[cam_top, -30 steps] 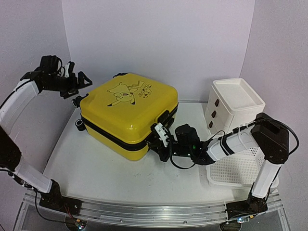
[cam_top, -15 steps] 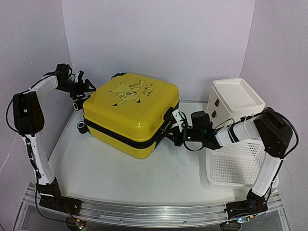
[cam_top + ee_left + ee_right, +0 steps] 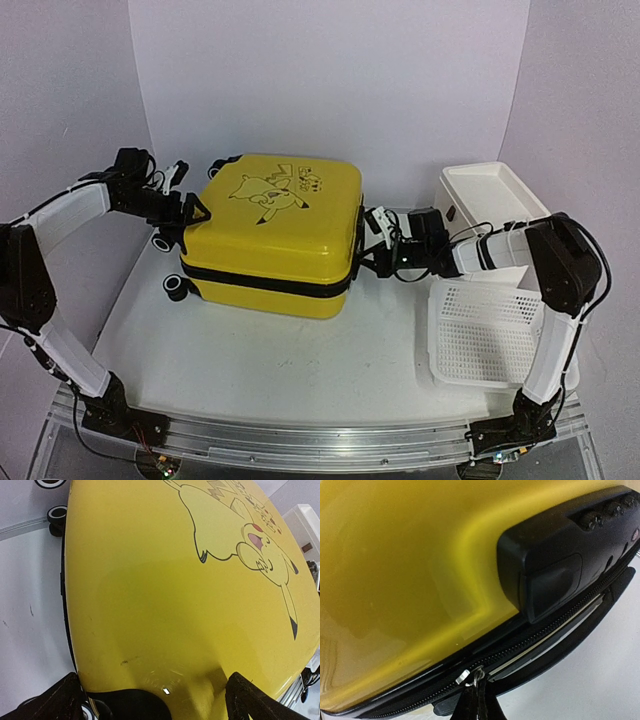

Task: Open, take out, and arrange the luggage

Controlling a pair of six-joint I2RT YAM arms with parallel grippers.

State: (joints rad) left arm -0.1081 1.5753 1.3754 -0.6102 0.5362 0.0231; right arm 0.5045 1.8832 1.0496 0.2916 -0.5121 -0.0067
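The yellow luggage point(image 3: 280, 225) lies flat mid-table, lid up, drawing on top, and looks shut. My left gripper point(image 3: 192, 212) is open against its left end near the wheels point(image 3: 177, 287). In the left wrist view the lid point(image 3: 165, 580) fills the frame, with a finger point(image 3: 255, 700) at each lower corner. My right gripper point(image 3: 372, 245) is at the luggage's right side, shut on the zipper pull point(image 3: 470, 676). The black side handle runs slantwise along the zipper, just below the black lock block point(image 3: 555, 565).
A white drawer cabinet point(image 3: 490, 195) stands at the back right. A white perforated basket point(image 3: 480, 335) lies in front of it, close under my right arm. The walls stand close behind and to the left of the luggage.
The luggage has turned so its long side faces the front. My right gripper went back and right along the zipper band. My left gripper came down onto the left end.
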